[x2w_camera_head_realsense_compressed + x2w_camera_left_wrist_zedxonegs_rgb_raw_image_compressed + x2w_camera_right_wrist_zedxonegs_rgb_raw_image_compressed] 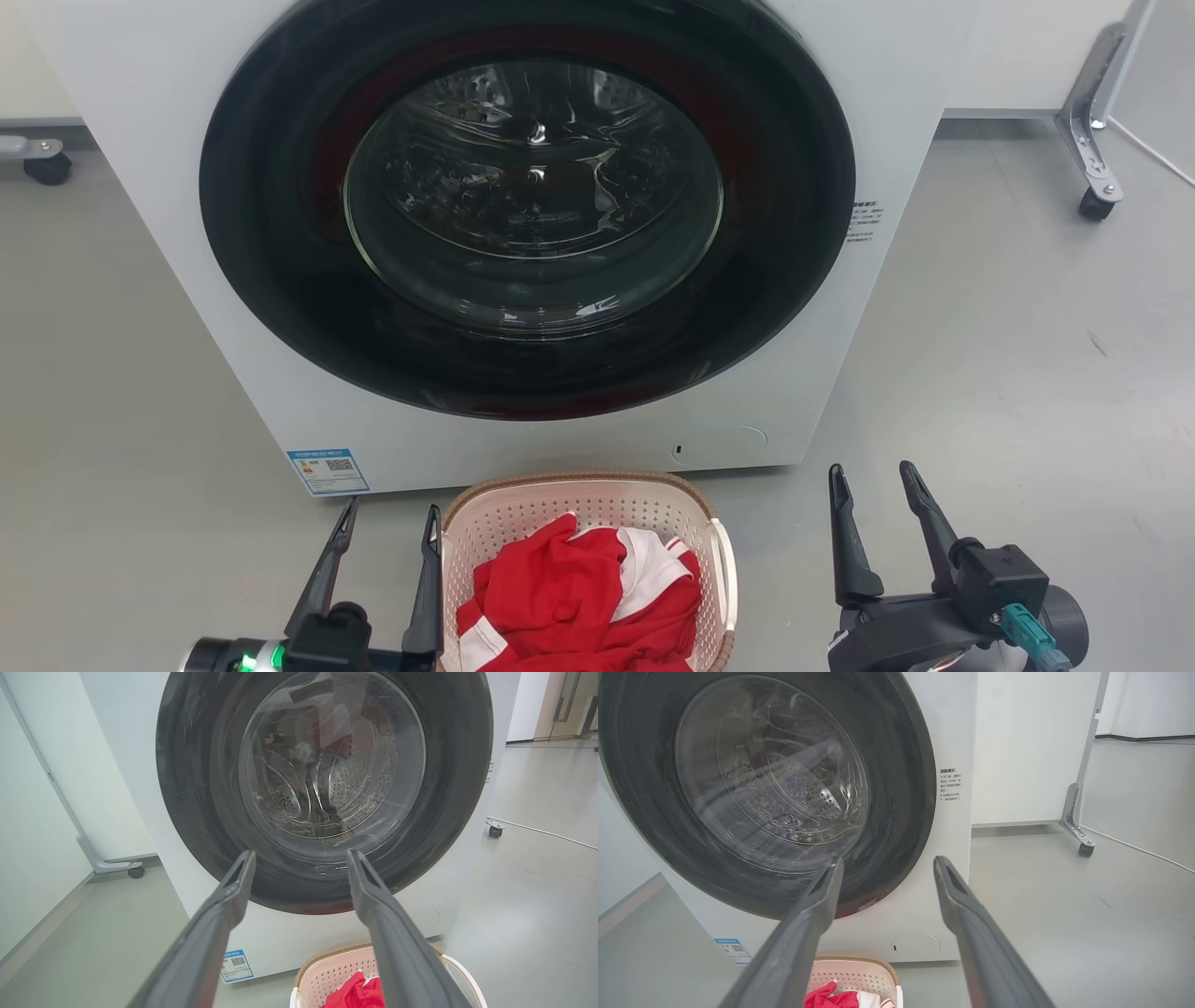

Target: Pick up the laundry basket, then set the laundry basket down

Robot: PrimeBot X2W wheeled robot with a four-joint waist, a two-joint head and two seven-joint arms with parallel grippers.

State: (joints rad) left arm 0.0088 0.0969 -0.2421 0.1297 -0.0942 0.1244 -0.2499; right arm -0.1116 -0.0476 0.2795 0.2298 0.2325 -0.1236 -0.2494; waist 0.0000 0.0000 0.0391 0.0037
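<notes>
Sitting on the floor just before the washer (pixel 523 448), below its round door, the laundry basket (pixel 523 523) holds a crumpled red-and-white garment (pixel 560 597). The left gripper (pixel 393 509), before the washer's labelled corner, is spread and empty, one finger just beside the basket wall. The right gripper (pixel 870 469), past the washer's other corner, is likewise spread and empty.

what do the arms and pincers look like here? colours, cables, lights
The left pincer has two long, dark grey tapering fingers on a black base, with a green light at the wrist. The right pincer has the same dark fingers, a black boxy housing and a teal plug beside a grey round wrist.
</notes>
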